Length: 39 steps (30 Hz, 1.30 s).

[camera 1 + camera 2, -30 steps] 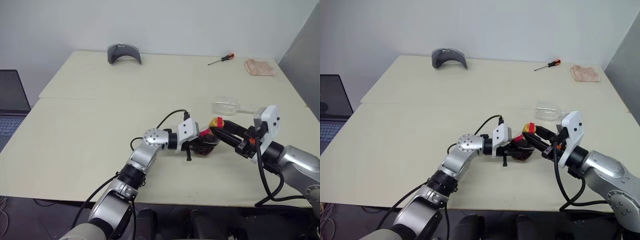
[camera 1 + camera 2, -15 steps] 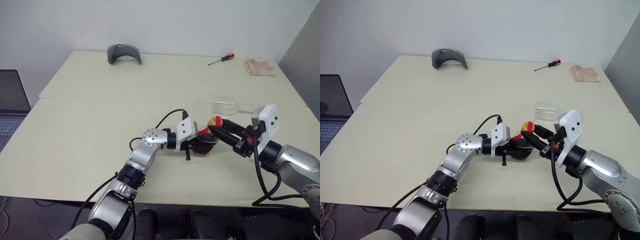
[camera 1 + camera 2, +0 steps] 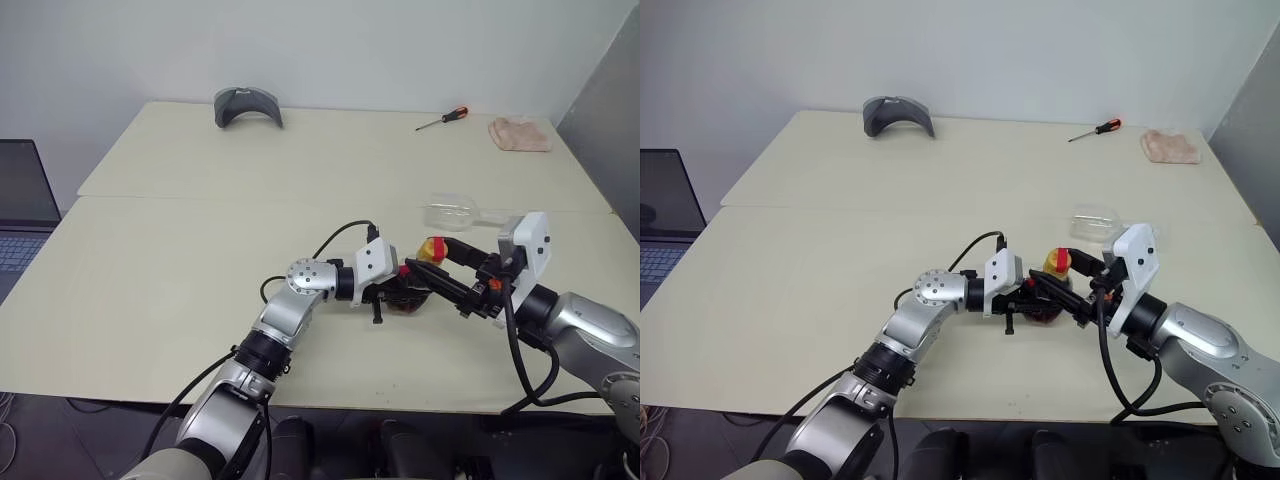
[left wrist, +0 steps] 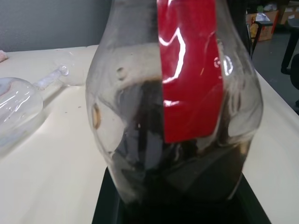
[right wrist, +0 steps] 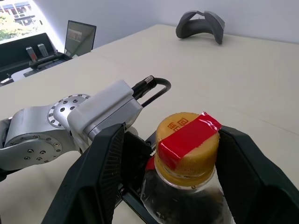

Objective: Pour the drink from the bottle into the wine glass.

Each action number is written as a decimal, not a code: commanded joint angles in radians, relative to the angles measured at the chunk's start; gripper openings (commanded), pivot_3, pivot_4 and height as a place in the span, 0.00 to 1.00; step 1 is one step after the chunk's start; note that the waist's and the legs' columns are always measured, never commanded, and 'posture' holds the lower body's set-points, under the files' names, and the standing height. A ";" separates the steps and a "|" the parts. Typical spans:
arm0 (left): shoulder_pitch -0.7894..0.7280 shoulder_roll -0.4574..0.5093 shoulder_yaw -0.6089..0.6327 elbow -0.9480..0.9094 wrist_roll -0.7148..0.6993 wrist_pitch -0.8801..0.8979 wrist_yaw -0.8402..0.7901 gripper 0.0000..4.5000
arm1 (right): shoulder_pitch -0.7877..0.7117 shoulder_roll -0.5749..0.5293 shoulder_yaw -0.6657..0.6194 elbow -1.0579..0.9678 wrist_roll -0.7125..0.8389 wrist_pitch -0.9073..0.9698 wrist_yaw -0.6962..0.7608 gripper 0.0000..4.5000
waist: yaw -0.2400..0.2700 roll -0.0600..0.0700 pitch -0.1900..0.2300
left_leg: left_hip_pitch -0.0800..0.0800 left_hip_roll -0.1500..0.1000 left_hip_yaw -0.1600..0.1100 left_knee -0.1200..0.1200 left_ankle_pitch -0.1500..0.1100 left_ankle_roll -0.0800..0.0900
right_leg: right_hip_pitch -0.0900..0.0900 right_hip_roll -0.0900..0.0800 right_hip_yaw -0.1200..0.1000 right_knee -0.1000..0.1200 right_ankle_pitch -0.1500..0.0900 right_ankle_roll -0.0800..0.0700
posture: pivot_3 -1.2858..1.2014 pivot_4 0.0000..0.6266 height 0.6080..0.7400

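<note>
Left pincer [image 3: 1032, 297]: we see its black fingers clamped on the round body of the small squat clear plastic bottle [image 3: 1048, 296], near the front middle of the pale tabletop [image 3: 200, 260].
Right pincer [image 5: 187, 154]: we see its two black fingers [image 5: 105, 177] standing apart, one on each side of the bottle's yellow cap [image 5: 188, 145] with the red strap over it; whether they touch the cap we cannot tell.
Bottle: upright, with the red strap [image 4: 189, 70] running down its neck and shoulder.
Drink: the dark brown liquid [image 4: 182, 172] fills the lower part of the bottle.
Wine glass: the clear stemmed wine glass [image 3: 452, 215] lies on its side just beyond the bottle, a little to the right, apart from both pincers.
Far left: a grey curved piece [image 3: 247, 105] rests on the tabletop.
Far right: a red-handled screwdriver [image 3: 443, 119] lies beside a crumpled beige cloth [image 3: 519, 134].
Left edge: we see a dark laptop [image 3: 22, 205] beside the tabletop.
</note>
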 commanded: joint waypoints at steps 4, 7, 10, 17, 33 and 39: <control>-0.009 -0.012 -0.003 -0.048 -0.013 -0.013 0.001 0.17 | -0.007 0.012 -0.041 -0.029 0.037 -0.029 0.005 0.66 | 0.000 0.000 0.000 | 0.000 0.000 0.000 0.000 0.000 0.000 | 0.000 0.000 0.000 0.000 0.000 0.000 | 0.52 0.24 1.00; -0.011 -0.013 -0.002 -0.045 -0.013 -0.013 0.001 0.17 | -0.011 0.013 -0.053 -0.027 0.039 -0.031 0.000 0.66 | 0.000 0.000 0.000 | 0.000 0.000 0.000 0.000 0.000 0.000 | 0.000 0.000 0.000 0.000 0.000 0.000 | 0.52 0.24 1.00; -0.012 -0.013 -0.002 -0.043 -0.012 -0.013 0.002 0.17 | -0.012 0.012 -0.059 -0.027 0.045 -0.031 -0.003 0.66 | 0.000 0.000 0.000 | 0.000 0.000 0.000 0.000 0.000 0.000 | 0.000 0.000 0.000 0.000 0.000 0.000 | 0.52 0.24 1.00; -0.010 -0.013 -0.003 -0.046 -0.012 -0.012 0.002 0.17 | -0.007 0.008 -0.057 -0.028 0.044 -0.034 -0.001 0.66 | 0.000 0.000 0.000 | 0.000 0.000 0.000 0.000 0.000 0.000 | 0.000 0.000 0.000 0.000 0.000 0.000 | 0.52 0.24 1.00; -0.002 -0.011 -0.004 -0.065 -0.014 -0.002 0.004 0.17 | -0.012 0.029 -0.045 -0.026 0.054 -0.031 -0.024 0.27 | 0.000 0.000 0.000 | 0.000 0.000 0.000 0.000 0.000 0.000 | 0.000 0.000 0.000 0.000 0.000 0.000 | 0.52 0.24 1.00; 0.000 -0.011 -0.001 -0.065 -0.016 -0.003 0.006 0.17 | -0.009 0.097 -0.090 -0.004 0.266 -0.034 -0.116 0.27 | 0.000 0.000 0.000 | 0.000 0.000 0.000 0.000 0.000 0.000 | 0.000 0.000 0.000 0.000 0.000 0.000 | 0.52 0.24 1.00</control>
